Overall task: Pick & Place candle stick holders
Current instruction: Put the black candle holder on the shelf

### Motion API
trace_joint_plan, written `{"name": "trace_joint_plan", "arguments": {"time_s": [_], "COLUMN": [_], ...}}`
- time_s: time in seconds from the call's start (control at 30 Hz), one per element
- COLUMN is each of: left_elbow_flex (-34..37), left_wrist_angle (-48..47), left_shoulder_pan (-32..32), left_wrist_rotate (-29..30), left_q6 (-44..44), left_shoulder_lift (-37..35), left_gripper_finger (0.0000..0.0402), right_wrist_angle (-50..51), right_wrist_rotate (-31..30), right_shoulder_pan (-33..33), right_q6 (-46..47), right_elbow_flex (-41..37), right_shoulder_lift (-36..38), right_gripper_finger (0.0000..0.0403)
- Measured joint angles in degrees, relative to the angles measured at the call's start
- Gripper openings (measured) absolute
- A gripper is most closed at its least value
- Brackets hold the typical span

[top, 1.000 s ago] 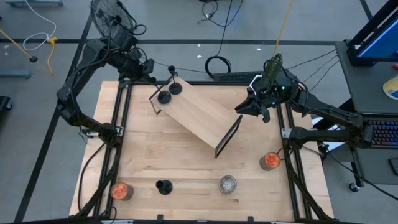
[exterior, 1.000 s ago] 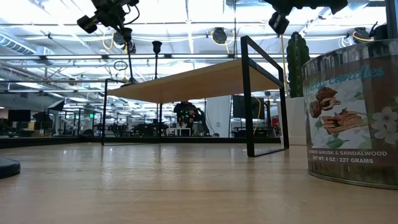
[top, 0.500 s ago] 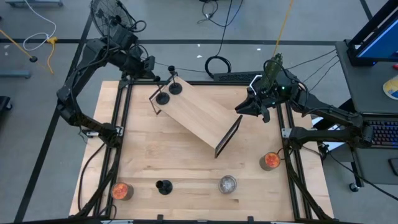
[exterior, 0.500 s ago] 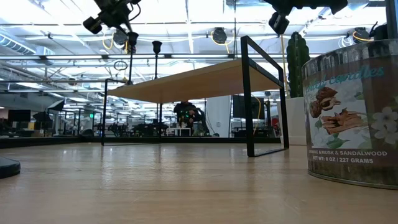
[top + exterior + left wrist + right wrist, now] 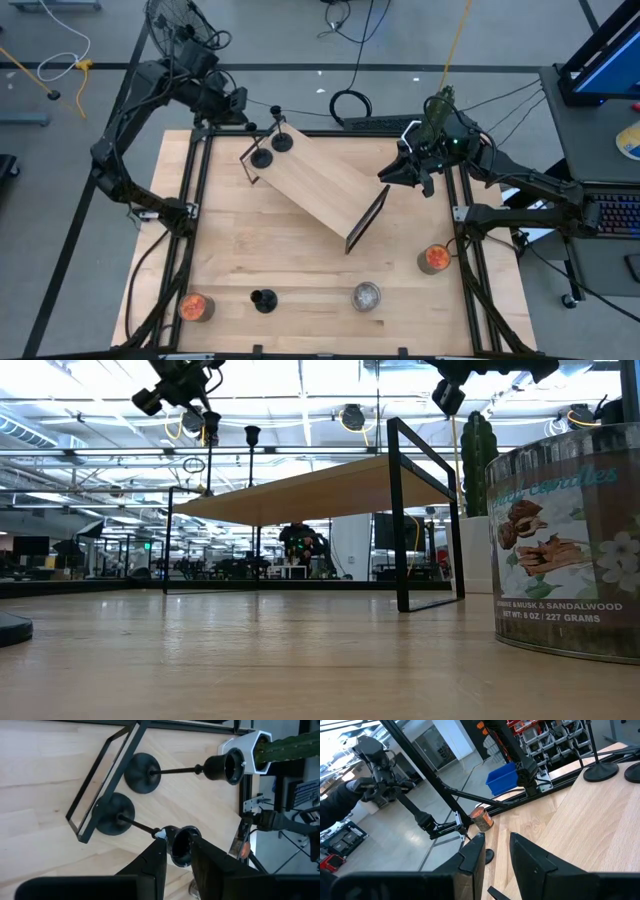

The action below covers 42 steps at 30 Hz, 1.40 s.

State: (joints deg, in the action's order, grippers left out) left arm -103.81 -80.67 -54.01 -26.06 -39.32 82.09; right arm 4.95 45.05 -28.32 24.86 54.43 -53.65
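The left hand hangs over the far left corner of the table, its two fingers spread a little. From the wrist, the cup end of a black candle holder shows in the gap between them. From table level, though, the hand sits above that top and a bit to one side, so it is not pinching anything.

That holder stands upright on its round base at the end of a small wooden stand with a black metal frame, which lies at an angle across the far middle of the table. A second black candle holder stands just beside it on the same end, the two bases close but apart.

The right hand waits at the other end of the stand, near the far right of the table. Its fingers are slightly parted with nothing between them. Behind it, on the table's far right corner, is a white pot with a green cactus.

Along the near side sit the rest, well apart from one another. An orange glass cup is at the near left corner, then comes a third black candle holder, then a silvery cup. A second orange glass cup is by the right edge.
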Motion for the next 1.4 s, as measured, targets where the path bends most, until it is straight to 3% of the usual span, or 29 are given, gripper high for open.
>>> {"name": "trace_joint_plan", "arguments": {"time_s": [0.13,0.3,0.47,0.7,0.87,1.07,1.4], "left_elbow_flex": [0.02,0.02,0.02,0.00,0.00,0.00,0.02], "left_wrist_angle": [0.16,0.62,1.21,1.23,1.23,1.19,-5.44], "left_shoulder_pan": [-1.47,-3.68,-1.22,9.85,20.35,32.73,50.29], "left_wrist_rotate": [-0.88,-6.20,-8.91,-7.64,-0.17,4.82,6.72], "left_q6": [0.10,0.08,-1.14,-0.17,-1.19,0.30,0.81], "left_shoulder_lift": [-0.93,-4.25,-9.91,-17.99,-20.75,-19.48,-12.61], "left_gripper_finger": [0.0085,0.0085,0.0085,0.0085,0.0085,0.0085,0.0085], "right_wrist_angle": [0.00,0.00,0.00,0.00,0.00,0.00,0.00], "right_wrist_rotate": [0.01,0.01,0.01,-0.01,-0.01,-0.01,-0.03], "right_shoulder_pan": [0.02,0.00,0.02,0.00,0.02,0.01,0.00], "right_q6": [0.00,-0.02,0.00,-0.02,-0.02,-0.09,-0.02], "right_elbow_flex": [0.00,0.00,0.00,0.00,0.00,0.00,0.00], "right_shoulder_lift": [0.00,0.00,0.00,0.00,0.00,0.00,0.00], "right_gripper_finger": [0.0084,0.0084,0.0084,0.0084,0.0084,0.0084,0.0084]}}
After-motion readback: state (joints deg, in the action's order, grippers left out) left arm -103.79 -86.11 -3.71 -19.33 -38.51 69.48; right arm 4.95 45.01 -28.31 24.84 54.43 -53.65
